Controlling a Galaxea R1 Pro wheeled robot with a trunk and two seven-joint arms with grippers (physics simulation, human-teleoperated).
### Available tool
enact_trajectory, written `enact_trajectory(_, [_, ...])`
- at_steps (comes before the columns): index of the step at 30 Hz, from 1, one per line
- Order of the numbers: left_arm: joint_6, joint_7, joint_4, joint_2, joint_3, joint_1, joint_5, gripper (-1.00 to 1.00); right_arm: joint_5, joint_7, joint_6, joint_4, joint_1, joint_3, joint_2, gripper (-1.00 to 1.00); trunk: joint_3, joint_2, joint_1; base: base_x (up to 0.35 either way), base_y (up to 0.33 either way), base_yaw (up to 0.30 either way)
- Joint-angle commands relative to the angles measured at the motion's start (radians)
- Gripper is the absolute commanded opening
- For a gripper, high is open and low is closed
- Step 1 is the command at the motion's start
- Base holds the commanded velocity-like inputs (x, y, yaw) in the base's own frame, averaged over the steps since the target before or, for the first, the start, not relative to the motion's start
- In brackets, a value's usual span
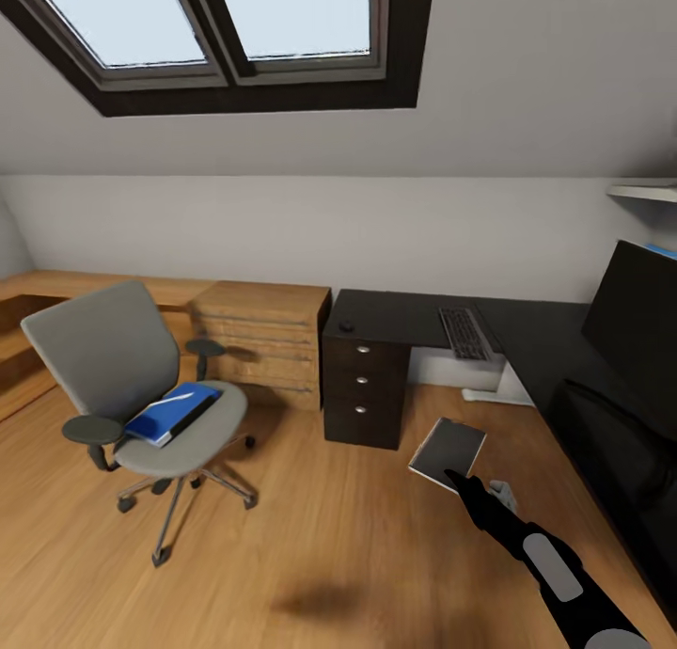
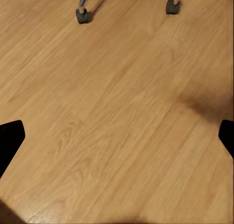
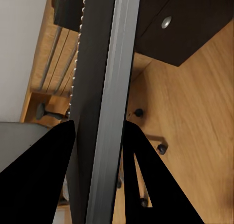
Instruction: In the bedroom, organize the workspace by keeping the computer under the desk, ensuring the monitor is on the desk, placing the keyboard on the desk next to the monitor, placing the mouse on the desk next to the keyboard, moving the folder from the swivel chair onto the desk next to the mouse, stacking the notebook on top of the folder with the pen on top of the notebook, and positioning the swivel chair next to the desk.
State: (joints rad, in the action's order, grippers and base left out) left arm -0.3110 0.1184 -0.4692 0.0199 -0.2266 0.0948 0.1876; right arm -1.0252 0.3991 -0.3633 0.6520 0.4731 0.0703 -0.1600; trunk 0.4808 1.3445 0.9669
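the right hand is clamped on a dark spiral notebook, held above the wood floor. the left hand is spread wide and empty. the blue folder lies on the swivel chair.

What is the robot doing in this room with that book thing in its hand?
The robot is tidying a bedroom workspace. Its right gripper holds a dark notebook up in the air, above the wooden floor and in front of the black desk. The keyboard already lies on the desk, and the monitor stands at its right end. The blue folder, with a white pen on it, lies on the swivel chair. The left gripper is open over bare floor.
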Motion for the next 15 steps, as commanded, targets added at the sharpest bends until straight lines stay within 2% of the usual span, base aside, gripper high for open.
enact_trajectory(1, [-0.008, 0.000, 0.000, 0.000, 0.000, 0.000, 0.007, 1.00, -0.009, 0.001, -0.009, 0.000, 0.001, 0.003, 0.000, -1.00, 0.000, 0.001, 0.001, 0.334, 0.000, -0.205])
enact_trajectory(8, [-0.017, 0.000, 0.000, 0.000, 0.000, 0.000, 0.007, 1.00, -0.009, 0.001, -0.009, 0.000, 0.001, 0.003, 0.000, -1.00, -0.003, 0.001, 0.001, 0.334, 0.000, -0.191])
enact_trajectory(15, [-0.019, 0.000, 0.001, 0.000, 0.000, 0.000, 0.007, 1.00, -0.009, 0.000, -0.009, -0.001, 0.001, 0.003, 0.000, -1.00, -0.004, 0.001, 0.001, 0.334, -0.003, -0.040])
